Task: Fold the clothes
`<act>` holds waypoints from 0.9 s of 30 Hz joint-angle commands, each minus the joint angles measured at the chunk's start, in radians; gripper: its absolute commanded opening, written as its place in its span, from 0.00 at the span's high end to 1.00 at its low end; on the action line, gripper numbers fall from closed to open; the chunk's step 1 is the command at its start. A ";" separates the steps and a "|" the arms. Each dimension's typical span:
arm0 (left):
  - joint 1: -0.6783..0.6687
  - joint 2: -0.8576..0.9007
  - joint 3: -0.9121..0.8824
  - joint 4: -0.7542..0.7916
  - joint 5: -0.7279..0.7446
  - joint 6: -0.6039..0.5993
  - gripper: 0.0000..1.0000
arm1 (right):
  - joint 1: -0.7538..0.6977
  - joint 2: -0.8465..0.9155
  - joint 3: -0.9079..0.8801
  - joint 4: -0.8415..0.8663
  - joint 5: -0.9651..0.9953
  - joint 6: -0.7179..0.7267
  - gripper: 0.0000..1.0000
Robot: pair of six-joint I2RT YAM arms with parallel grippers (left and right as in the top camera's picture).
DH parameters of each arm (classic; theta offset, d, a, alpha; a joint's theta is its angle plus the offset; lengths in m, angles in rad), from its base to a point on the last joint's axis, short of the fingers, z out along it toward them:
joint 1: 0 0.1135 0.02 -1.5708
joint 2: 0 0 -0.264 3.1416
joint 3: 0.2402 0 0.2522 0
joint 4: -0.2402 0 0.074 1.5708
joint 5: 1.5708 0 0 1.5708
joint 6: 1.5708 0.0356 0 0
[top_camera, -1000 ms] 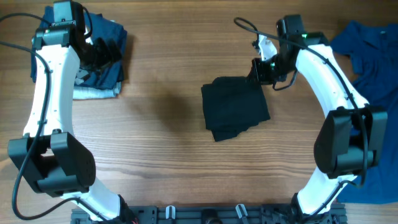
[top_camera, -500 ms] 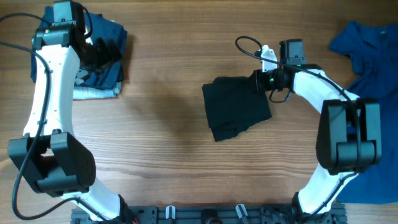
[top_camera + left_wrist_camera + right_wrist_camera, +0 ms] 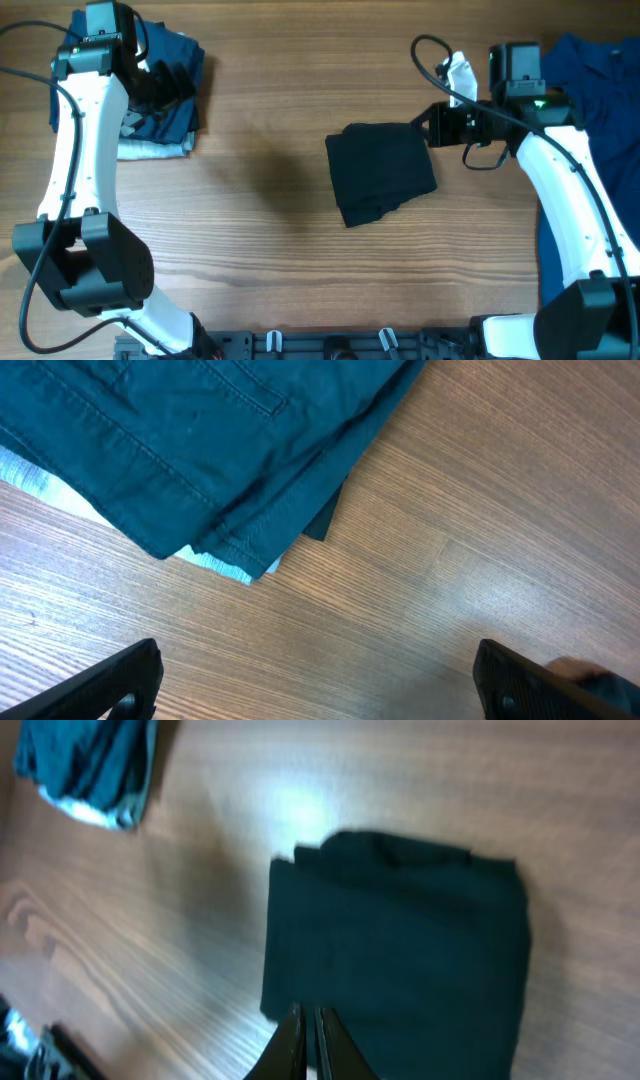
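A folded black garment (image 3: 380,175) lies at the table's middle and also shows in the right wrist view (image 3: 400,950). My right gripper (image 3: 428,123) hovers at its upper right corner, fingers shut and empty (image 3: 305,1040). A stack of folded clothes (image 3: 160,100), dark blue on top of a pale one, sits at the far left and also shows in the left wrist view (image 3: 180,450). My left gripper (image 3: 165,85) is over that stack, its fingers wide open and empty above bare wood (image 3: 320,680). A crumpled blue garment (image 3: 590,70) lies at the far right.
The wooden table (image 3: 260,220) shows bare wood between the stack and the black garment. The blue garment runs down the right edge under my right arm. The stack shows small in the right wrist view (image 3: 85,770).
My right arm has swung out to the right, its gripper drawing back slightly from the black garment's top right corner. The garment stays put. The left arm has not moved.
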 commanded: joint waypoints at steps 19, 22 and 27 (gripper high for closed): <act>0.006 -0.021 0.011 0.003 -0.006 0.002 0.00 | -0.004 -0.035 -0.309 0.331 -0.084 0.122 0.96; 0.006 -0.021 0.011 0.003 -0.006 0.002 0.00 | -0.004 -0.029 -0.259 0.420 -0.086 0.125 0.96; 0.006 -0.021 0.011 0.003 -0.006 0.002 0.00 | -0.003 0.132 -0.261 0.449 -0.083 0.075 0.96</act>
